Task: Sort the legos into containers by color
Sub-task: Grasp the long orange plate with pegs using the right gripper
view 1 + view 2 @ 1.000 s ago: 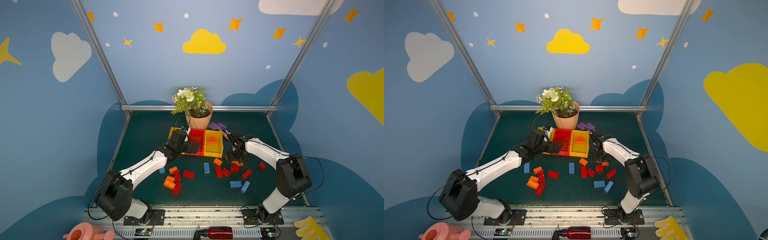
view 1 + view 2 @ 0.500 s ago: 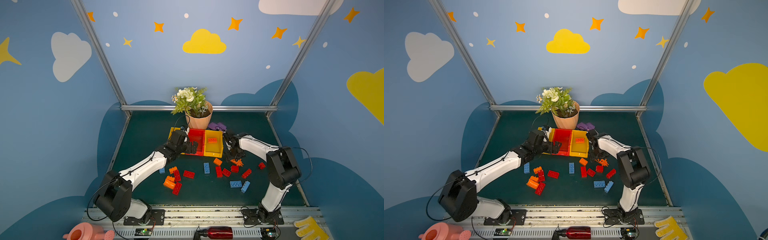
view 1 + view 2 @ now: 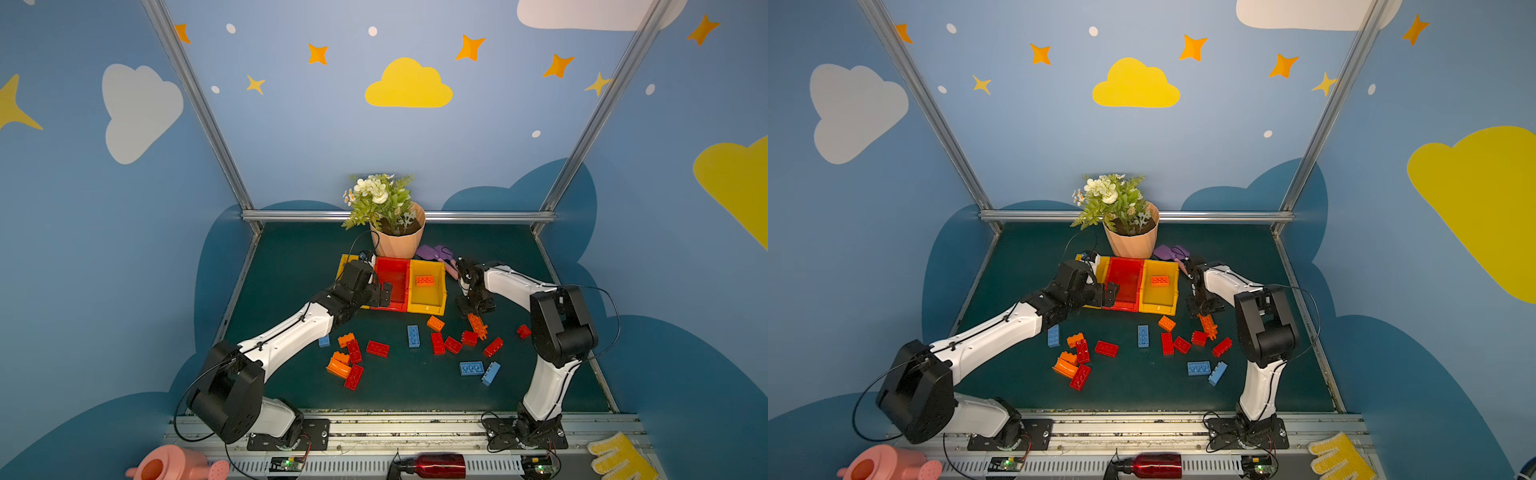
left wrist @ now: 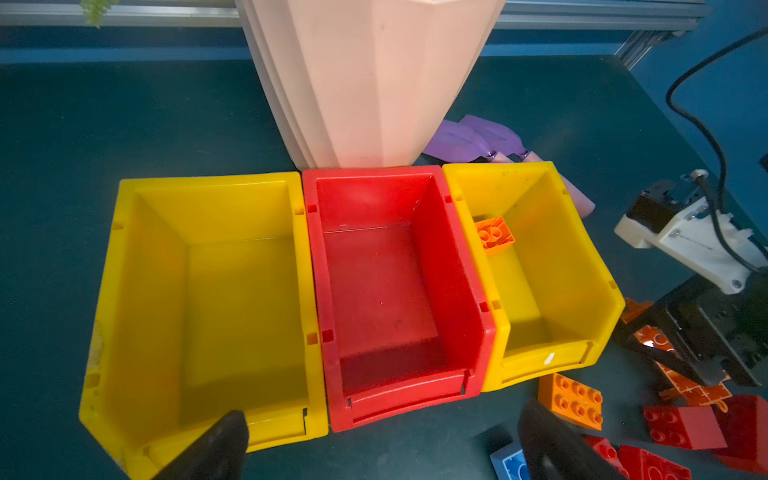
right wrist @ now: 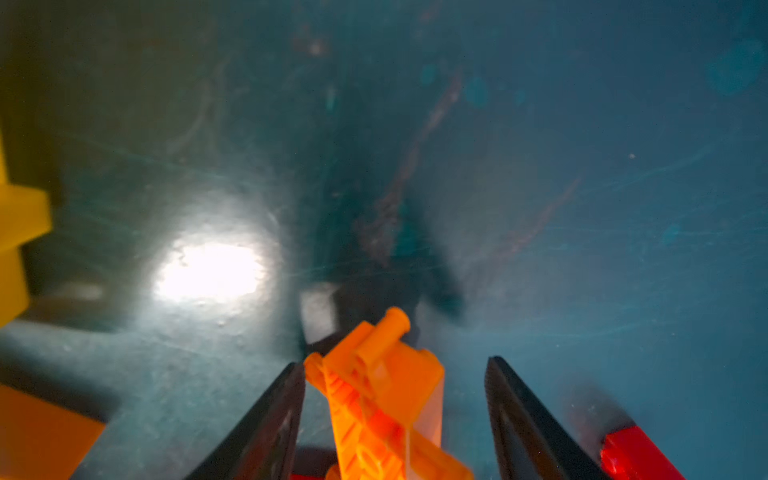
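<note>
Orange lego (image 5: 374, 407): odd-shaped, pegged | right gripper (image 5: 395, 362) parted astride it, seemingly ungripped | left gripper (image 4: 382, 411) spread

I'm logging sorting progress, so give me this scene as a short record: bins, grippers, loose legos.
Empty yellow bin: nothing inside
Red bin: empty
Second yellow bin: one orange brick
Left gripper: open, at the bins' front, holding nothing
Right gripper: open, straddling odd-shaped orange lego on table
Loose legos: red, orange, blue, on table
</note>
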Controlling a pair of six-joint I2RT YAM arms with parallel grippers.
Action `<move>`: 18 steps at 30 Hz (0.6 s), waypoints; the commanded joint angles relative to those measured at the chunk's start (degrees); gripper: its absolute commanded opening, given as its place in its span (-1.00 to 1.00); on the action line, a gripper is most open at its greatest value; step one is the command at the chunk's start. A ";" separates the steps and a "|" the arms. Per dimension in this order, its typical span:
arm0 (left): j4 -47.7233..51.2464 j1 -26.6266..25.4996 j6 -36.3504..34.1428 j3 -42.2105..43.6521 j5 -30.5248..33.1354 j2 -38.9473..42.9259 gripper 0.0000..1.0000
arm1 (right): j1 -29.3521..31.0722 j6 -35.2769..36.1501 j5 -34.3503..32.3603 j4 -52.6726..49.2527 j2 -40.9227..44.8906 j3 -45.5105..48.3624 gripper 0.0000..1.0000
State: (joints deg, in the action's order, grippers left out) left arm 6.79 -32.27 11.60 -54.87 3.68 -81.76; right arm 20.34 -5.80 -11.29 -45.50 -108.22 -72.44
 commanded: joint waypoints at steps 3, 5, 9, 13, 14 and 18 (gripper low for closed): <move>0.77 0.11 -1.16 -2.54 0.39 -1.02 1.00 | -1.43 -1.55 1.87 -1.35 0.99 -0.83 0.42; 0.72 0.11 -1.14 -3.17 0.43 -1.58 1.00 | -1.69 -1.97 2.35 -1.92 2.30 -0.62 0.48; 0.71 0.13 -0.90 -3.91 0.20 -2.29 1.00 | -1.71 -3.18 3.54 -2.94 4.81 -0.13 0.52; 0.84 0.08 -0.27 -3.69 -0.64 -2.32 1.00 | -1.71 -4.68 4.46 -3.50 7.67 0.95 0.54; 0.82 0.10 -0.10 -3.54 -0.90 -2.21 1.00 | -1.71 -4.90 4.54 -3.49 8.36 1.32 0.55; 0.77 0.12 0.14 -2.85 -2.26 -1.83 1.00 | -1.77 -5.27 4.92 -3.12 10.01 3.36 0.54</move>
State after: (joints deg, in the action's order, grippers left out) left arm 7.11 -32.27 11.38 -57.52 2.70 -83.53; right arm 18.70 -9.67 -7.20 -47.09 -99.29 -70.85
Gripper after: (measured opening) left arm 0.998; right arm 0.771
